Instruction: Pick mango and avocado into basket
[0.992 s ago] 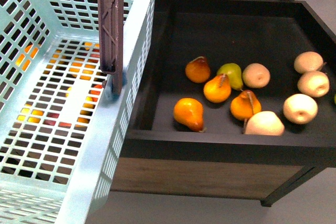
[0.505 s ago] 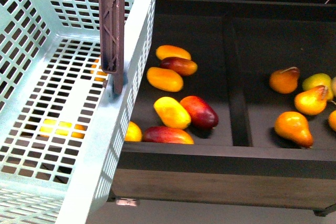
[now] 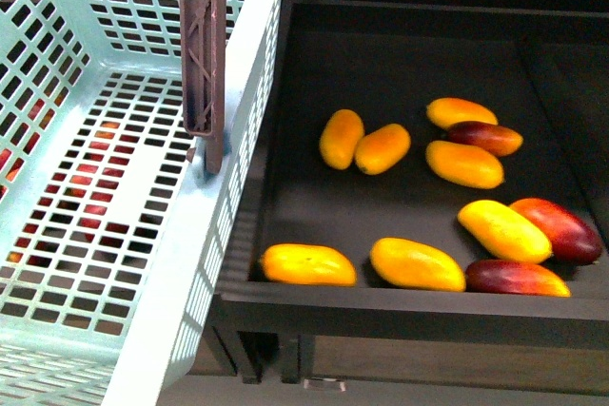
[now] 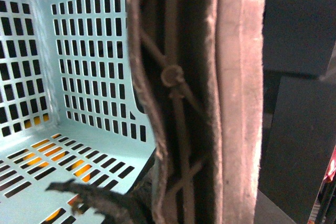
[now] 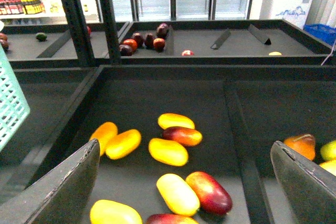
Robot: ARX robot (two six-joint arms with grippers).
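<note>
The turquoise basket (image 3: pixel 114 235) fills the left of the front view, empty, with its brown handle (image 3: pixel 203 54) upright. My left gripper (image 4: pixel 184 182) is shut on that handle (image 4: pixel 178 103); the basket wall (image 4: pixel 89 51) shows behind it. Several mangoes lie in the dark bin (image 3: pixel 400 316) to the right of the basket, among them a yellow mango (image 3: pixel 503 231) and red-blushed ones. My right gripper (image 5: pixel 185 148) is open and empty above the mangoes (image 5: pixel 177 193). A small dark green fruit (image 5: pixel 41 36), perhaps the avocado, lies on a far shelf.
A divider (image 5: pixel 239 129) separates the mango bin from orange pears (image 5: pixel 300 145) on the right. Dark red fruit (image 5: pixel 144 40) sits on the shelf behind. Black posts (image 5: pixel 71 14) stand at the bin's back. Red fruit shows through the basket floor (image 3: pixel 95 187).
The scene has slid right in the front view: the pear bin has gone out of sight and the mango bin now lies beside the basket. The basket holds its place in the view.
</note>
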